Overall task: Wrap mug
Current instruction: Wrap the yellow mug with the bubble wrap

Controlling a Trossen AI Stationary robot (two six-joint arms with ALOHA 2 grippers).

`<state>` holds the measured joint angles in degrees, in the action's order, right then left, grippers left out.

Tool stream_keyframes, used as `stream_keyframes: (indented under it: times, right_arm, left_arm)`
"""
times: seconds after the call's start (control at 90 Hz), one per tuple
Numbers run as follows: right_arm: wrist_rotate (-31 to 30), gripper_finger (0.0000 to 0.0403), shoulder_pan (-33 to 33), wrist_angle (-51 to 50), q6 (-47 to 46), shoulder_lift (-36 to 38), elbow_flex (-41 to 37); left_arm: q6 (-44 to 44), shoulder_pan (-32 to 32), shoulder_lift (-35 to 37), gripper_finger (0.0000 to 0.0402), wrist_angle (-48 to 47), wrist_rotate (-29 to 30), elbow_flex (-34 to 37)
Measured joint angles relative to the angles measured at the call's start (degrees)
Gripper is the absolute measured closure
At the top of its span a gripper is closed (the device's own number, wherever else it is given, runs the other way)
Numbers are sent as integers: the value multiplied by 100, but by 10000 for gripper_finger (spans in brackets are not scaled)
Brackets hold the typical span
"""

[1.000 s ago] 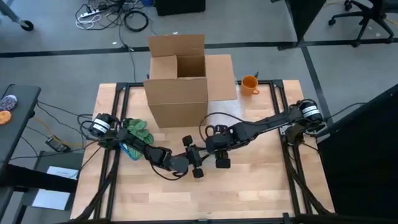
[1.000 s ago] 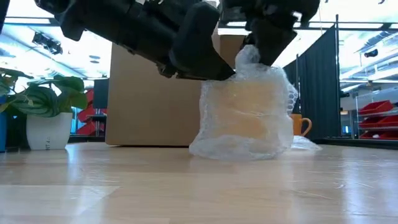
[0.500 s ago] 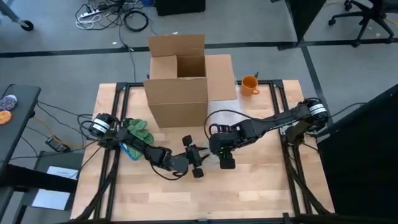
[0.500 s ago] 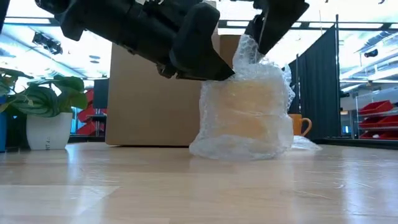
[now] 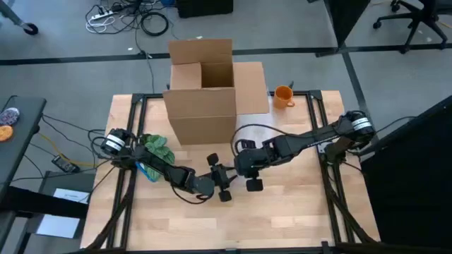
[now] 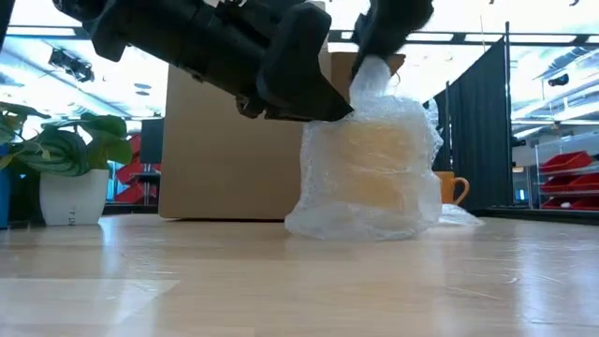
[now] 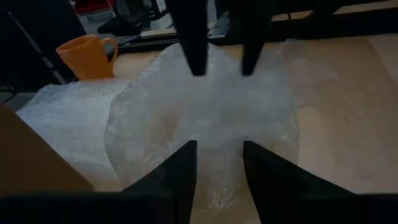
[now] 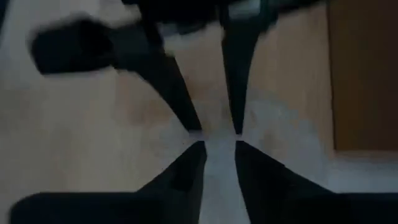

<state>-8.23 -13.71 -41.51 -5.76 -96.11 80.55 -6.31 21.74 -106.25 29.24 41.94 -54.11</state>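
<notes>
Bubble-wrapped mug (image 6: 370, 164) sits on table (image 6: 281, 281) in front of cardboard box (image 5: 201, 99). Left gripper (image 7: 217, 155) and right gripper (image 8: 216, 152) each pinch wrap at top, fingers nearly together. Orange mug (image 5: 283, 95) well apart at table's far edge.

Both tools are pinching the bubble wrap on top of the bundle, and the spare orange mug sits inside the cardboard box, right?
Not quite. The orange mug stands on the table beside the cardboard box, not inside it, as the high view shows. The left tool and right tool do meet over the bubble wrap.

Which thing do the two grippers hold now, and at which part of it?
Both the left gripper and right gripper pinch the bubble wrap gathered at the top of the wrapped mug.
</notes>
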Motion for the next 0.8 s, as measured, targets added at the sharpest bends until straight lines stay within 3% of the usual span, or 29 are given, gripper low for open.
stream_keyframes:
  times: [0.167, 0.422, 0.589, 0.8]
  right_arm:
    - [-15, 399, 113, -94, 33, -522, 0]
    - [-69, 399, 357, -442, 1, -1165, 41]
    - [-2, 401, 363, -348, -2, -1367, 40]
    - [164, 403, 297, -111, -2, -1304, 11]
  left_arm:
    - [-6, 2, 21, 285, -16, -1, 0]
    - [-4, 121, 588, 285, -849, 178, 9]
    - [-65, 389, 1247, 285, -1788, 870, 7]
    - [-275, 533, 1346, 285, -1929, 1028, 0]
